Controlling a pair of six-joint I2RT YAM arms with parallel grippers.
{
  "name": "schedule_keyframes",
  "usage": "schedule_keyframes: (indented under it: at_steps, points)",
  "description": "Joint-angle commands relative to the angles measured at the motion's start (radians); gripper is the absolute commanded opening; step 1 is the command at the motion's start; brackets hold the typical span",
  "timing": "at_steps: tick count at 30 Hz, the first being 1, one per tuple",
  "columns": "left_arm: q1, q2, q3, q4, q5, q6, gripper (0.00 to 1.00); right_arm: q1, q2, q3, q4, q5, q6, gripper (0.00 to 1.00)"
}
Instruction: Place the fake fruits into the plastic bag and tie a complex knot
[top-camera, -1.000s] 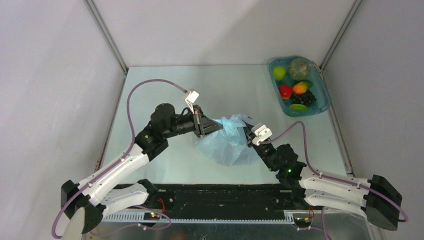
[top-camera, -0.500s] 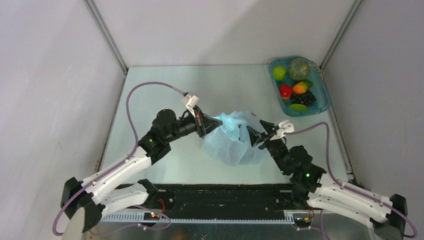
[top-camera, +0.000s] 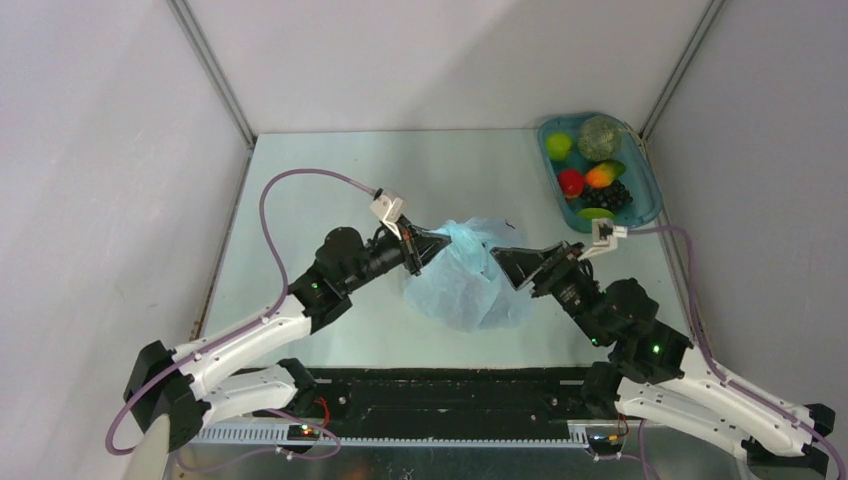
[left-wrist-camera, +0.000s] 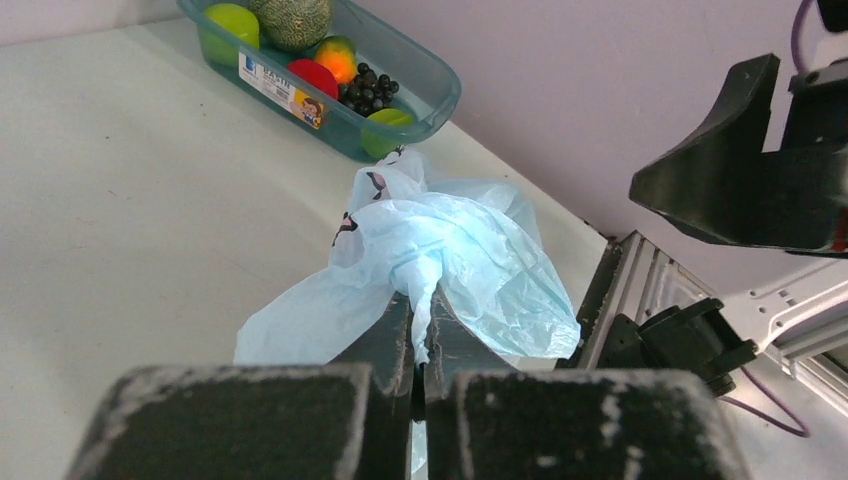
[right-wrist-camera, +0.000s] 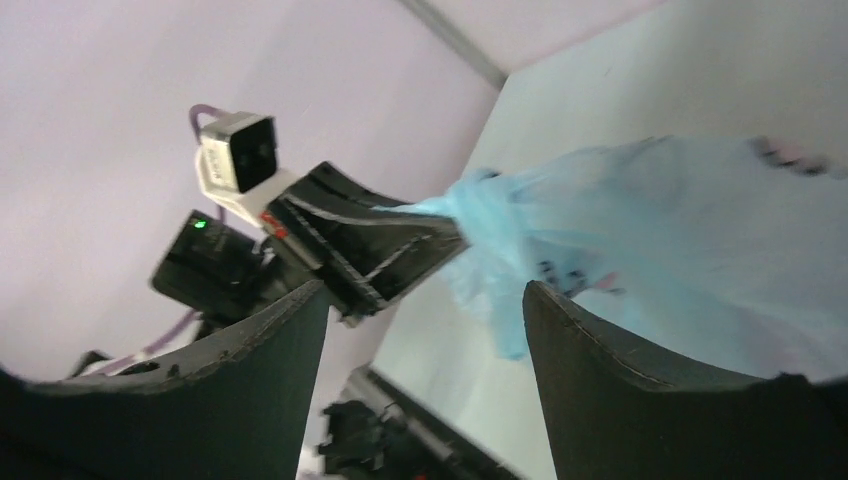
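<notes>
The plastic bag held above the tabletop is pinched at its 9 o'clock side by the left tool. The right tool is spread wide, empty, at its 3 o'clock. The fake fruits are seen in the tray at 1 o'clock.

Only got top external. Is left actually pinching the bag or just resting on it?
Observer: Pinching. In the left wrist view the left gripper is shut on a twisted strand of the bag.
Operator: And right?
Observer: The right wrist view shows the right gripper open wide, with the bag ahead of its fingers and not gripped.
Operator: Anything loaded?
Observer: In the left wrist view the bag sags limp with no round bulges. Its inside is hidden.
</notes>
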Motion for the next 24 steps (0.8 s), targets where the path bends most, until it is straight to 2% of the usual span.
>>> schedule_keyframes:
  at_steps: [1, 3, 11, 16, 24]
  points:
    - [-0.03, -0.023, -0.023, 0.074, -0.113, 0.084, 0.0, 0.001, 0.146, 0.159, -0.152, -0.124, 0.354, 0.78]
    - [-0.042, -0.026, -0.033, 0.077, -0.134, 0.101, 0.0, 0.001, 0.191, 0.202, -0.193, -0.143, 0.436, 0.81]
    - [-0.081, -0.049, -0.064, 0.096, -0.199, 0.154, 0.0, 0.004, 0.274, 0.228, -0.255, -0.15, 0.577, 0.86]
    - [-0.102, -0.062, -0.087, 0.125, -0.2, 0.156, 0.0, 0.003, 0.315, 0.228, -0.265, -0.112, 0.598, 0.92]
    - [-0.132, -0.074, -0.12, 0.151, -0.2, 0.16, 0.0, -0.032, 0.381, 0.228, -0.194, -0.113, 0.596, 0.93]
